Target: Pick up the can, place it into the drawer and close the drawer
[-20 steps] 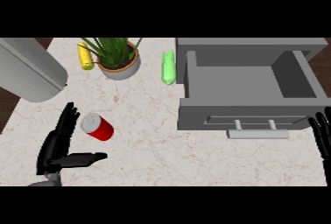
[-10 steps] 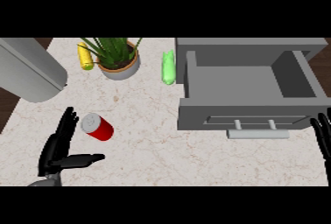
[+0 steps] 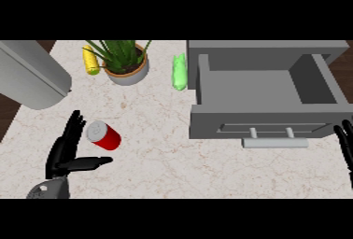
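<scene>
From the head view, the task is at its first step: the pick-up. The can (image 3: 103,136), red with a silver end, stands upright on the worktop (image 3: 193,170), at the left and well apart from the drawer (image 3: 221,116). Nothing holds it yet.

The left hand (image 3: 62,154) is wide open just beside the can. Its fingers (image 3: 72,126) run straight up along the can's silver end, and its thumb (image 3: 89,162) sticks out to the right below the can, so the can sits in the angle between them. The fingers look very near the can's end, but I cannot tell whether they touch it. The thumb is clear of it.

The next move, as I judge it, is for the fingers and thumb to curl round the can's body. Since the can stands upright, it may tip over if nudged before the hand wraps it. After that comes a lift and a long carry to the right.

The drawer is pulled out, its grey inside bare, with its handle (image 3: 276,143) facing the near edge, so it is ready to take the can.

The right hand (image 3: 345,140) rests open at the right edge, fingers up, near the handle and holding nothing.
</scene>
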Robot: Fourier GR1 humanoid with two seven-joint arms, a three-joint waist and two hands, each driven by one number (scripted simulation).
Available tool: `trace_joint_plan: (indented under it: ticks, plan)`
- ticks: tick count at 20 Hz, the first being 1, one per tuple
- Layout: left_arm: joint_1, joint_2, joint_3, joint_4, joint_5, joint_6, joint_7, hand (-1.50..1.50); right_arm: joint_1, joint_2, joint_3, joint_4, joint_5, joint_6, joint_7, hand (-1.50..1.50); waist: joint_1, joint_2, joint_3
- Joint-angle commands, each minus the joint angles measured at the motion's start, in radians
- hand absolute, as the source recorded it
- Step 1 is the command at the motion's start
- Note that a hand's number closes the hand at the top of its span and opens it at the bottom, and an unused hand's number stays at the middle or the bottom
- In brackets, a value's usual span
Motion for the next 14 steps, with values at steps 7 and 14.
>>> trace_joint_plan:
  ticks: [7, 14]
  plan:
    - [-0.062, -0.032, -0.026, 0.051, 0.012, 0.037, 0.002, -1.50, -0.017, -0.008, 0.008, 0.020, 0.015, 0.006, 0.004, -1.50, 0.001, 0.000, 0.000]
    - [-0.167, -0.022, -0.018, 0.214, -0.006, 0.064, -0.060, -1.50, 0.018, 0.011, -0.003, -0.068, -0.020, 0.011, 0.048, -1.50, -0.004, 0.000, 0.000]
